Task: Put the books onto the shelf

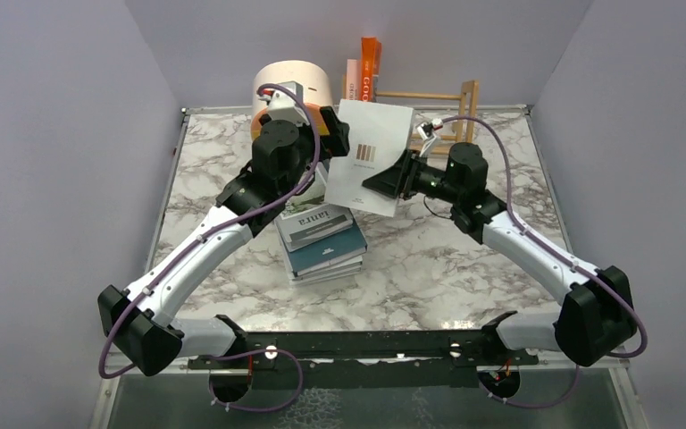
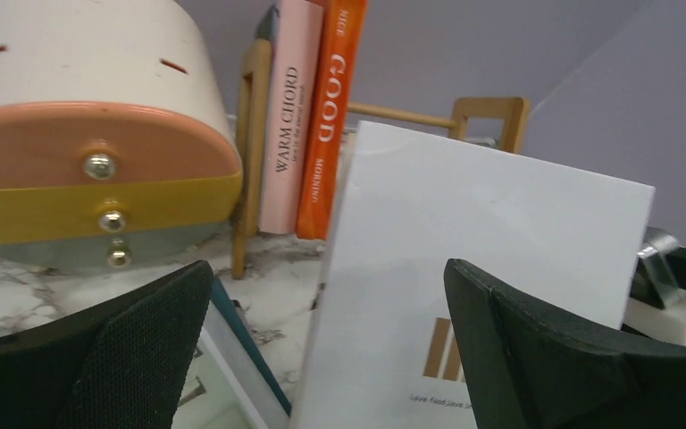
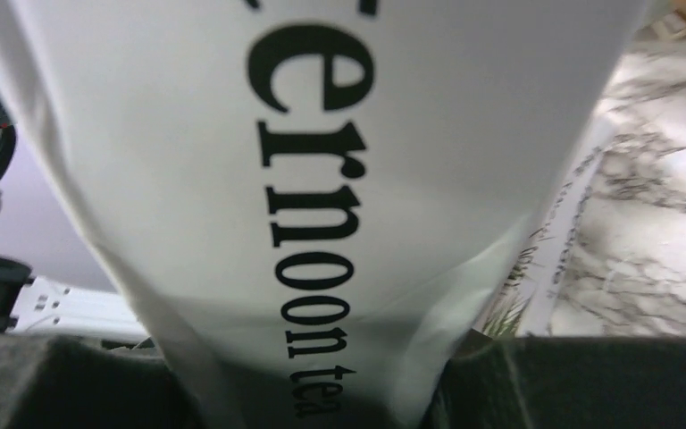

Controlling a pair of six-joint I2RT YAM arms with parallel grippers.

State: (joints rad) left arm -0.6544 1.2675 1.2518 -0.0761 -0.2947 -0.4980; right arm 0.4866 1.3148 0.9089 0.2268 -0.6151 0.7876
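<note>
R gripper point(image 1: 389, 181) is clamped on the white book point(image 1: 371, 147), holding it clear of the table point(image 1: 464, 268), above the centre-back area. The cover faces the top cam, tilted, w/ a small brown striped logo near its middle. In the R wrist view the spine fills the frame, black lettering running down it, and the dark fingers point(image 3: 581, 384) pinch it from both sides at the bottom edge. L gripper point(image 1: 332, 134) sits at the book's left edge w/ fingers point(image 2: 134, 357) spread wide apart. In the L wrist view the book stands between and beyond the two black pads; can't tell if either pad touches it. Shelf point(image 1: 447, 96) is at the back of the table, just behind and to the right of the lifted book. It's a light-wood frame w/ upright end posts. A pink book point(image 2: 288, 116) and an orange book point(image 2: 332, 107) stand upright side by side at its left end, spines out; the rest of the rack shows only bare rails. A round drawer box point(image 2: 80, 152) in cream, orange and yellow w/ small metal knobs stands just left of the shelf, close to its left post. A stack point(image 1: 322, 237) of remaining books lies flat on the marble table between the two arms, below the lifted book. A grey-white cover is on top and a teal book point(image 1: 330, 253) sits lower in the pile, edges fanned a bit.
</note>
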